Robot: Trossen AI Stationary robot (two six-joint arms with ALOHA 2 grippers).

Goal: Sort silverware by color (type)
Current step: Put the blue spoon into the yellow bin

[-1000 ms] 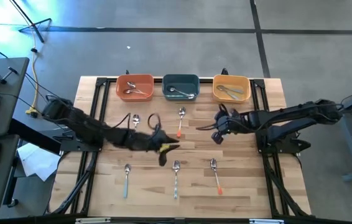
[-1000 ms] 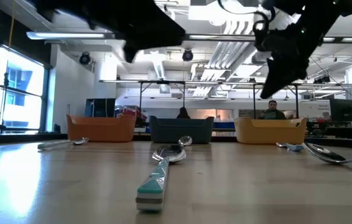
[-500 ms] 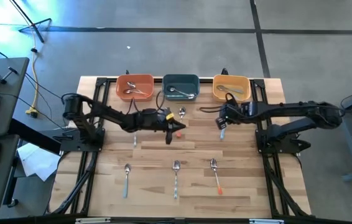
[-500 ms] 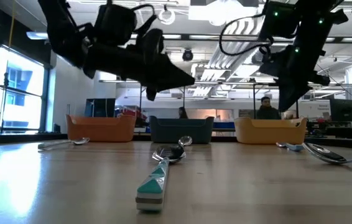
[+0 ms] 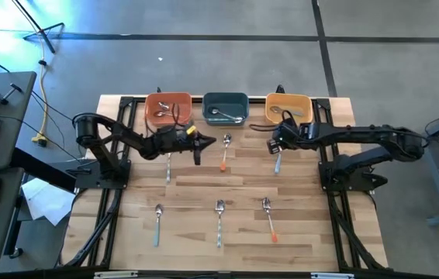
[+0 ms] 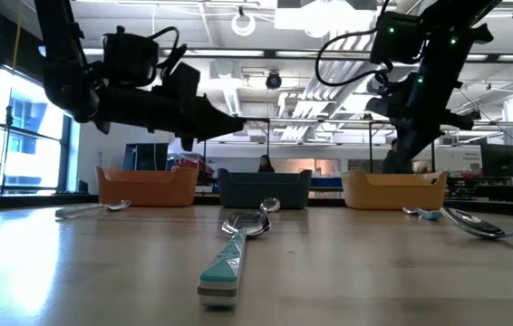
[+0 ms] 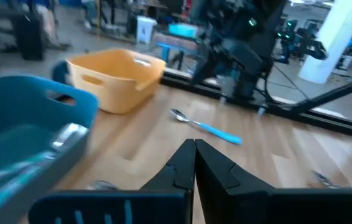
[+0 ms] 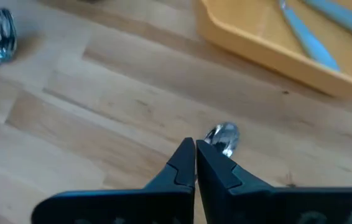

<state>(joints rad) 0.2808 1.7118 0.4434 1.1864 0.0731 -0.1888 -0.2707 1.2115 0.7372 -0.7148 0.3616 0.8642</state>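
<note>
Silverware lies loose on the wooden table. An orange-handled spoon (image 5: pixel 225 152) lies in front of the teal bowl (image 5: pixel 226 108), and a light-blue-handled spoon (image 5: pixel 278 162) in front of the yellow bowl (image 5: pixel 289 109). A plain silver piece (image 5: pixel 167 165) lies below the orange bowl (image 5: pixel 167 108). My left gripper (image 5: pixel 204 140) is shut with nothing in it, pointing level above the table between the orange and teal bowls. My right gripper (image 5: pixel 275 146) is also shut. It slants down above the head (image 8: pixel 222 135) of the light-blue spoon, clear of the table (image 6: pixel 400 163).
Three more pieces lie in a row nearer the front edge: a light-blue one (image 5: pixel 158 220), another (image 5: pixel 219 221) and an orange-tipped one (image 5: pixel 269 218). Each bowl holds some silverware. Black rails (image 5: pixel 119 155) run along both sides of the table. A person (image 6: pixel 264 164) sits in the room beyond.
My left gripper has swung from the table's middle toward the far edge and a little left, and now points level in front of the orange and teal bowls. My right gripper has gone a little toward the far edge, nearer the yellow bowl. The silverware on the table has stayed put.
</note>
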